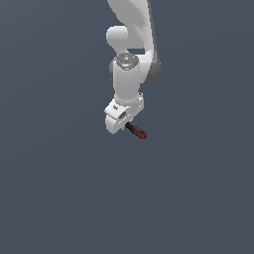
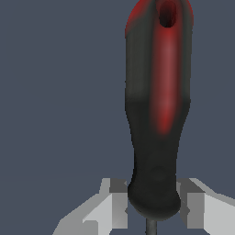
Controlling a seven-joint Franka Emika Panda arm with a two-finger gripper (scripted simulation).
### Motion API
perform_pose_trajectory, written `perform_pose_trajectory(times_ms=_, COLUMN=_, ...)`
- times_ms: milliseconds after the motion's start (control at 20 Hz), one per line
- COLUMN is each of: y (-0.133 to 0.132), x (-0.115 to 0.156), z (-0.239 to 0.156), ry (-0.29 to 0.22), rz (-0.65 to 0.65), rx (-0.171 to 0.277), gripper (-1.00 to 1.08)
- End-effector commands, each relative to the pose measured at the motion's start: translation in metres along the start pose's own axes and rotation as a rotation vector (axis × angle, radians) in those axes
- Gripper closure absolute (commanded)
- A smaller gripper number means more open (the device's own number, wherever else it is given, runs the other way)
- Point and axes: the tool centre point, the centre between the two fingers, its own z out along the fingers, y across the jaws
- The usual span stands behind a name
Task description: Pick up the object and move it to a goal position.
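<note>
The object is a small screwdriver with a black handle and a red end, sticking out from under the white hand toward the exterior view's right. My gripper points down over it. Close up, the wrist view fills with the handle, which has a red stripe and a hole in its red end. The gripper has one grey finger on each side of the handle's base, pressed against it. A short bit of thin shaft shows below the handle. The fingers are shut on the object.
A flat dark blue-grey surface fills both views around the arm. Nothing else stands on it in view. The white arm rises from the hand toward the top of the exterior view.
</note>
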Motion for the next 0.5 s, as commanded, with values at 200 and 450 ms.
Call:
perform_pose_trajectory(times_ms=200, y=-0.022, x=-0.008, z=-0.040, ry=0.001, rz=0.000, rx=0.000, gripper=1.08)
perform_pose_trajectory(times_ms=450, y=-0.032, x=-0.012, z=-0.061, ry=0.003, rz=0.000, rx=0.001, gripper=1.08)
